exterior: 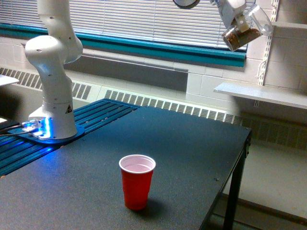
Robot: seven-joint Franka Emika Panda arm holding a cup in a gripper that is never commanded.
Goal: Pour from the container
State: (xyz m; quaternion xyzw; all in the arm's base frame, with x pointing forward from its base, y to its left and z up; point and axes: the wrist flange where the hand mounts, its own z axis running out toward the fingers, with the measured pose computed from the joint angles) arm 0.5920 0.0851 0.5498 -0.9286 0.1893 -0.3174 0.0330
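High at the exterior view's upper right, well above the table [192,143]: clear plastic cup [247,28], tilted, brown nut-like pieces settled at its lower end, clamped in the gripper [235,17]. Likely light, thin-walled and easily crushed; smooth sides may slip, so a moderate squeeze around mid-wall seems best. Loose contents would tumble out suddenly once tipped further. Red cup [137,181]: upright near the table's front, open mouth up, well apart from the clear one.

Open air above the dark matte surface [182,143]; only an upright red plastic cup [137,181] near the front edge, white arm base [53,103] at the exterior view's left.
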